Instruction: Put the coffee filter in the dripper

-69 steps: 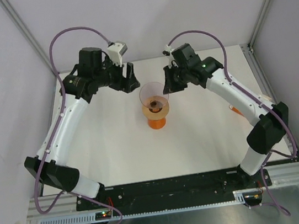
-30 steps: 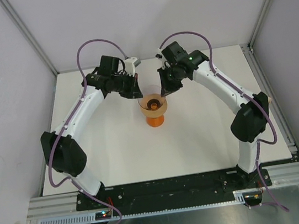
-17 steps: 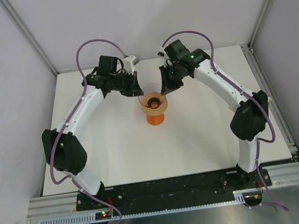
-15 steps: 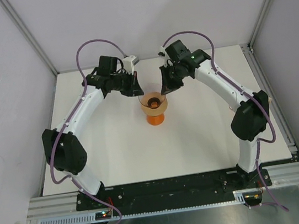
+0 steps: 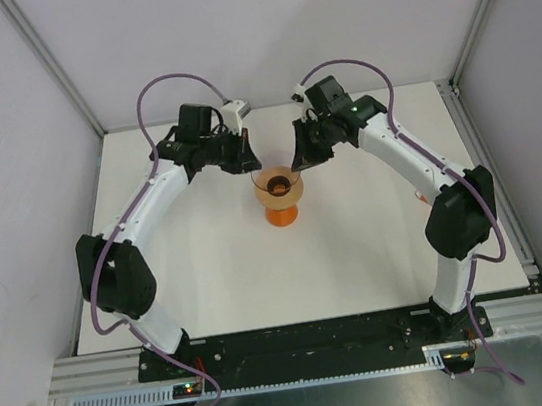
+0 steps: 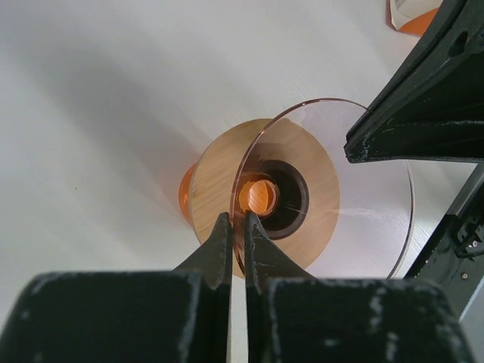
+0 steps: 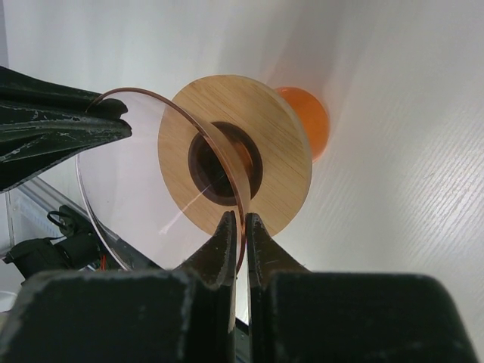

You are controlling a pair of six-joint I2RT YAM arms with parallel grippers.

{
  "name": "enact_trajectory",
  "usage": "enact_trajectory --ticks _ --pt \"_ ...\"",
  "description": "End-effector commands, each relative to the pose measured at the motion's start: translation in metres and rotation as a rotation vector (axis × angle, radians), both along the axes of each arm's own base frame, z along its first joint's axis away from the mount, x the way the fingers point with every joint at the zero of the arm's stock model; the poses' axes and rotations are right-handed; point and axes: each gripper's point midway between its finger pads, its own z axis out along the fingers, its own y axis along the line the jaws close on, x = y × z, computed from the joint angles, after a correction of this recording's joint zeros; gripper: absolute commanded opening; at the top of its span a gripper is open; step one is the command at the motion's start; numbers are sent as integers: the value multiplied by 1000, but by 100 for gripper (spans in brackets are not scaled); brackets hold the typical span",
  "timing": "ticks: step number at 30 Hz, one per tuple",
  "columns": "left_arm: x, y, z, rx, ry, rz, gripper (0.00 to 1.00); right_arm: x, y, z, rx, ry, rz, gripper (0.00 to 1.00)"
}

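The coffee filter is gripped by its rim on 2 sides: the left gripper (image 6: pixel 236 227) is clamped on one edge, the right gripper (image 7: pixel 238 227) on the opposite edge. Its tip is set in a wooden disc (image 7: pixel 280 151) over an orange cup (image 7: pixel 306 113). The coffee filter is seen in every view. Positioning the filter in the dripper is judged the step in hand; next, the rim must be released without tipping.

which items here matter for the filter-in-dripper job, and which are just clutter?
Job:
- coffee filter, rim pinched by left gripper and right gripper
- dripper: the wooden disc and orange cup under the filter

Just there:
- orange packet, off to the side
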Motion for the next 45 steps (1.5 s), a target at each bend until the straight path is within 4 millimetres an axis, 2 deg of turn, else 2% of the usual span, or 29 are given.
enact_trajectory --ticks 1,5,8,14,19,23,27,35,40,45 --pt "-51 33 -123 265 292 -58 0 -12 1 -80 -125 106 79 0" --pt "-49 36 -130 266 308 -46 0 -14 0 -87 -132 123 83 0" --pt "-45 34 -121 249 287 -42 0 -13 0 -80 -131 103 76 0" --pt "-36 24 -79 176 209 -31 1 -7 8 -51 -104 21 71 0" --pt "-26 16 -46 121 148 -26 5 0 22 -23 -58 -42 63 7" --pt "-22 13 -34 103 124 -18 8 7 26 -6 -40 -85 49 13" --pt "-22 12 -24 88 107 -18 16 9 29 2 -26 -100 47 17" --pt "-12 10 12 61 17 2 33 8 41 19 5 -129 62 26" --pt "-3 12 32 58 -40 23 40 10 43 31 15 -159 57 29" --pt "-3 12 41 53 -62 26 50 9 42 41 19 -172 61 34"
